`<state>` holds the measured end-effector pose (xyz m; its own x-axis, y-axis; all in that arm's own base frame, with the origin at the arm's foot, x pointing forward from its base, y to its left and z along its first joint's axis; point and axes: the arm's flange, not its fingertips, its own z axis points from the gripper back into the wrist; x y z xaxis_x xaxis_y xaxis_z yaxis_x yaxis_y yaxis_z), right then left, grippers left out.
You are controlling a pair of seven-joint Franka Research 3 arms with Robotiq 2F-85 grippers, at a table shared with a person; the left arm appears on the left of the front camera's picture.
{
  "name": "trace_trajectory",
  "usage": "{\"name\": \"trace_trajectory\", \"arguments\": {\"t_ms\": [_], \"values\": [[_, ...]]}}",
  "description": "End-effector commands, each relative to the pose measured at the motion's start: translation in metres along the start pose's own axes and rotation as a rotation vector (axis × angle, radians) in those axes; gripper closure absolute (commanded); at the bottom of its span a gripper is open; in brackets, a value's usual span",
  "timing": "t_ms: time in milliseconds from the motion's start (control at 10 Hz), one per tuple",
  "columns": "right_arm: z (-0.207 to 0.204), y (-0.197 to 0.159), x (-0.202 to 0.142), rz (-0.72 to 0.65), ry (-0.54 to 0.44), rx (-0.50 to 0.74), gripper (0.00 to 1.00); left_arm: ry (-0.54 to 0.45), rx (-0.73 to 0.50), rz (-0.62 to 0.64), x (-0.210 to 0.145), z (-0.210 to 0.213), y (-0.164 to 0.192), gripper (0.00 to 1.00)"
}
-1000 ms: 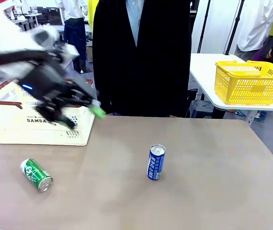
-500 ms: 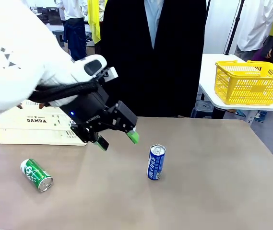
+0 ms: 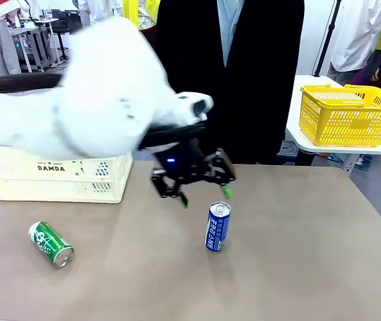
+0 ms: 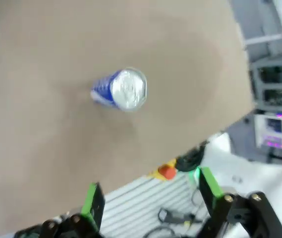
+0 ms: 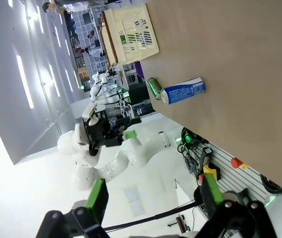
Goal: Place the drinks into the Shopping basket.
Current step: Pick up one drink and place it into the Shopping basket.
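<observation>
Blue drink can (image 3: 218, 226) stands upright at the middle of the table (image 3: 311, 261); the left gripper (image 3: 205, 196) hangs close above it, jaws wide and empty. Green can (image 3: 51, 244) lies near the front-left corner, Shopping basket (image 3: 56, 177) at the far-left corner. Right gripper (image 5: 153, 191) also gapes wide.

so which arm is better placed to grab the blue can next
Left. Its open left gripper hangs close to the upright blue can, which lies nearly straight ahead in its wrist view. The right gripper, also open, sees that can small and far off.
</observation>
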<state>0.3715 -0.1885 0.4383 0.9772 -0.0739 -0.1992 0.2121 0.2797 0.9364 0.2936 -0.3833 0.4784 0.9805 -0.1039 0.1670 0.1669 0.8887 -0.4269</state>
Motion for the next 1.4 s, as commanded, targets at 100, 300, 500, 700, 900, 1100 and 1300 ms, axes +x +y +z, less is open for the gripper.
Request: {"name": "trace_trajectory", "arguments": {"t_ms": [100,300,500,700,900,1100,1300], "values": [[0.002,0.003,-0.003,-0.012,0.013,-0.009,0.0,-0.013,0.159,0.129,0.049,-0.05,-0.04,0.0],[0.002,0.003,-0.003,-0.012,0.013,-0.009,0.0,-0.053,0.238,0.168,0.054,-0.076,-0.037,0.0],[0.002,0.003,-0.003,-0.012,0.013,-0.009,0.0,-0.033,0.242,0.135,0.052,-0.103,-0.035,0.0],[0.002,0.003,-0.003,-0.012,0.013,-0.009,0.0,-0.068,0.289,0.108,0.053,-0.126,-0.032,0.0],[0.002,0.003,-0.003,-0.012,0.013,-0.009,0.0,-0.063,0.308,0.088,0.057,-0.139,-0.029,0.0],[0.002,0.003,-0.003,-0.012,0.013,-0.009,0.0,-0.068,0.311,0.048,0.057,-0.148,-0.03,0.0],[0.002,0.003,-0.003,-0.012,0.013,-0.009,0.0,-0.062,0.336,0.039,0.055,-0.149,-0.031,0.52]]}}
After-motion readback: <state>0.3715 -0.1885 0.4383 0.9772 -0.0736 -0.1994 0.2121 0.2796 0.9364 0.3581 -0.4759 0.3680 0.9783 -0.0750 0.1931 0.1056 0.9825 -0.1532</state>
